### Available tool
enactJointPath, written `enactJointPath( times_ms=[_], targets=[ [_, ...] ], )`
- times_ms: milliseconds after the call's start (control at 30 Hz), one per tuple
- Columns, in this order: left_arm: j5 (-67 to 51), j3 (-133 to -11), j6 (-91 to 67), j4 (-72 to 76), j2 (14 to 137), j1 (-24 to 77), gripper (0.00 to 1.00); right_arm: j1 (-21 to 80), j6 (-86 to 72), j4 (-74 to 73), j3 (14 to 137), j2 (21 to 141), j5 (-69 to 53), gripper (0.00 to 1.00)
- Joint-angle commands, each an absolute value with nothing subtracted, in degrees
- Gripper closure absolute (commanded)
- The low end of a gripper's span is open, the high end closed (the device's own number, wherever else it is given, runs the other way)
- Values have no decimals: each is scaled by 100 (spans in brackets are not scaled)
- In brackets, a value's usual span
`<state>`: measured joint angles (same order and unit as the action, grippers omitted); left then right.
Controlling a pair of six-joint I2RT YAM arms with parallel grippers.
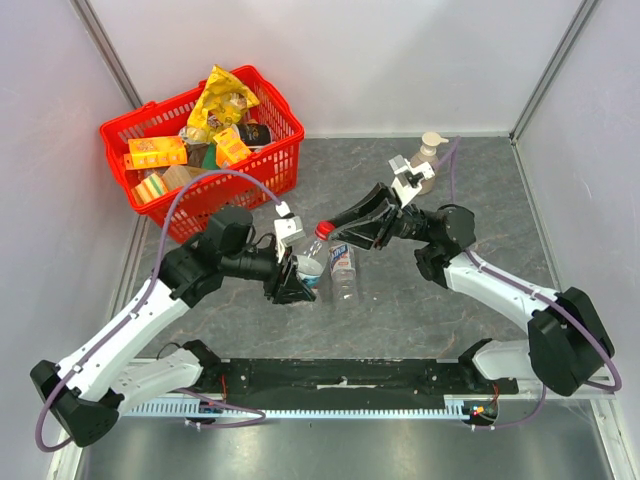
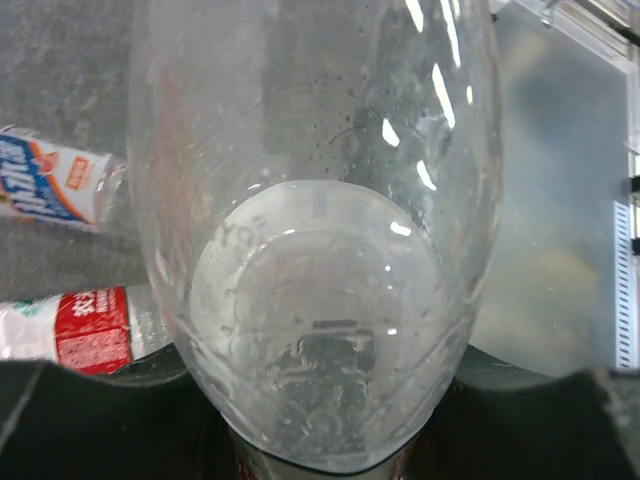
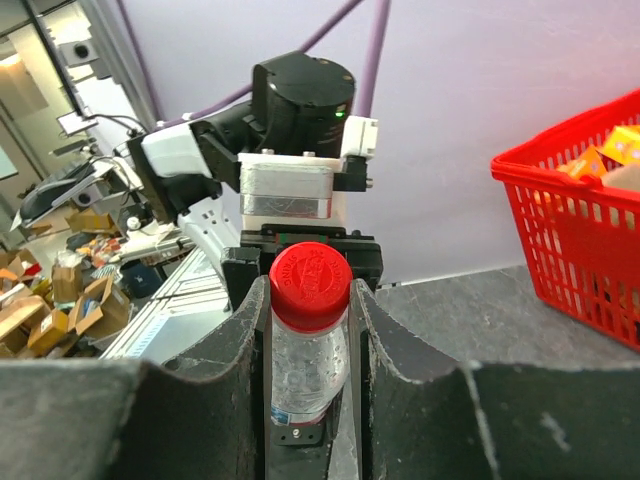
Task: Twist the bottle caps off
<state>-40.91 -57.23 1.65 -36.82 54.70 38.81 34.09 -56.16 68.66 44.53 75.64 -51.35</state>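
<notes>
My left jaws are clenched on the small clear plastic bottle [image 1: 311,267], which is tilted. My right jaws grip its round red plastic screw cap [image 3: 310,282] from both sides.

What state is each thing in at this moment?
held bottle: lifted, tilted, capped.
red cap: seated on the neck.
left tool: shut on held bottle.
right tool: shut on red cap.
two loose bottles: lying on their sides, caps out of view.
soap dispenser: upright.
red basket: filled with packets.
</notes>
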Motion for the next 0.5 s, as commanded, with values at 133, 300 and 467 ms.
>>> enactJointPath(
  times_ms=[133,300,467],
  targets=[
    [-4720,-5915,439,-3313,5291,3911,95,3524,-6214,8121,4385,7400,-5625,100],
    [-4527,-5862,439,-3322,5291,3911,95,3524,-6381,8121,4482,7383,-5546,73],
    [-4176,-5757,448,-3322,5230,3911,95,3490,-6381,7937,4509,7269,-5353,21]
  ],
)
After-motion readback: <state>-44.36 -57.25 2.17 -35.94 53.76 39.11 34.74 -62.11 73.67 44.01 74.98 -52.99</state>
